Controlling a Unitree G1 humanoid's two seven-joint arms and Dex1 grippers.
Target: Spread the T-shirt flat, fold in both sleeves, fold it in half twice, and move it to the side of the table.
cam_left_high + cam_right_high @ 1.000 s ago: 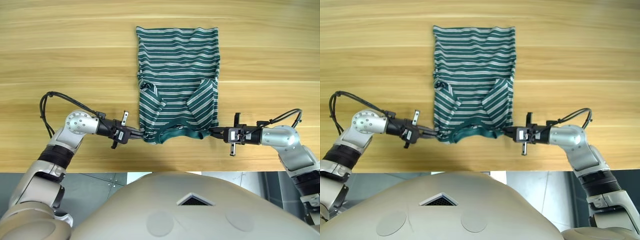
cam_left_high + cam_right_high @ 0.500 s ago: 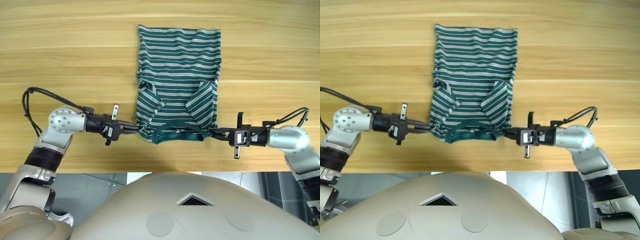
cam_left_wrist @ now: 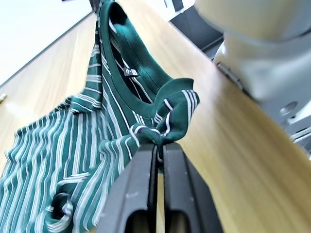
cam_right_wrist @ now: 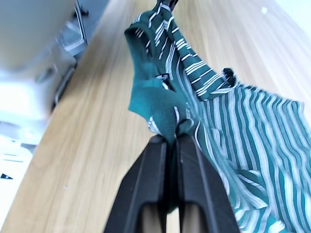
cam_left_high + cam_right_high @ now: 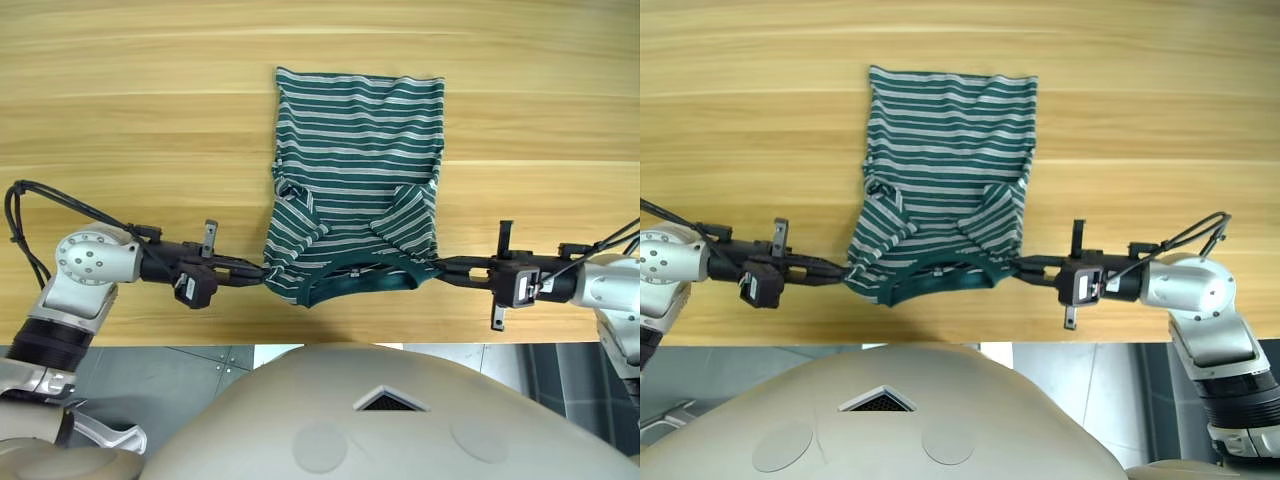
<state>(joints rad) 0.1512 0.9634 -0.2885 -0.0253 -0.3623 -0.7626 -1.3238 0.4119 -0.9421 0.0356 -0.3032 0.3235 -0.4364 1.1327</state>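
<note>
Both the left gripper [image 5: 258,277] and right gripper [image 5: 440,266] were clamped on shoulders of the green, white-striped fabric T-shirt [image 5: 358,150]; carrying them evenly to the far hem seemed best.

A table [image 5: 120,100] of light wood is seen, its top made of long boards with the grain run from side to side and faint seams between them. Its near edge is cut straight. Below that edge a floor [image 5: 190,375] of grey tiles is shown, with thin joints crossed between the tiles. A small pale speck [image 4: 264,9] is seen on the wood; what it is cannot be told.
</note>
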